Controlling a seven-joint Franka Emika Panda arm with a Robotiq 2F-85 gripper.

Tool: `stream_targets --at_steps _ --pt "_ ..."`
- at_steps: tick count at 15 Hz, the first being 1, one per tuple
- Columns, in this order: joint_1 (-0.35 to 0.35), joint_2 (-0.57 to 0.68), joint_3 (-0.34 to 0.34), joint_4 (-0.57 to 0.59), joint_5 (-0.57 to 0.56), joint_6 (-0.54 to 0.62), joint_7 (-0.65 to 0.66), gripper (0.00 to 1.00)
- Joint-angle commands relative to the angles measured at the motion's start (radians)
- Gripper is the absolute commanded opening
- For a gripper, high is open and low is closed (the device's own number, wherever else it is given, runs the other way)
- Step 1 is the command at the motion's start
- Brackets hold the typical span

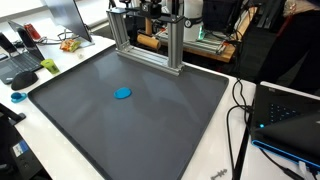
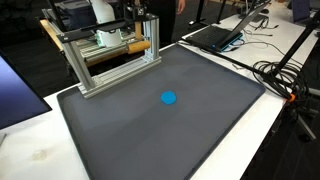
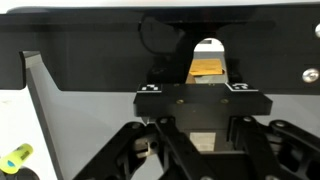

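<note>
Both exterior views high, angled down on shared mat [image 1: 150,130], wrist view close over gripper [image 3: 200,152]

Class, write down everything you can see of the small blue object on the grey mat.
The blue object is small, low and roundish, bright blue with a matt look. It is too small to tell its material. In both exterior views it lies alone near the middle of the dark grey mat, touching only the mat, well apart from the aluminium frame behind it.
</note>
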State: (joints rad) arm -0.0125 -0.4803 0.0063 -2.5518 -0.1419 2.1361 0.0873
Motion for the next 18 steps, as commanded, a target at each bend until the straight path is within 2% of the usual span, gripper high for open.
stream_targets --at_steps 1,9,16,17,18 --pt "0.011 -0.058 -0.012 -0.029 0.034 -0.033 -0.066 0.22" --pt "0.018 -0.114 -0.003 -0.095 0.118 -0.067 -0.025 0.22" --pt "0.012 -0.157 -0.014 -0.131 0.130 -0.083 -0.029 0.22" --pt "0.014 -0.156 -0.018 -0.128 0.133 -0.088 -0.040 0.72" --pt "0.013 -0.154 -0.017 -0.126 0.133 -0.086 -0.039 0.74"
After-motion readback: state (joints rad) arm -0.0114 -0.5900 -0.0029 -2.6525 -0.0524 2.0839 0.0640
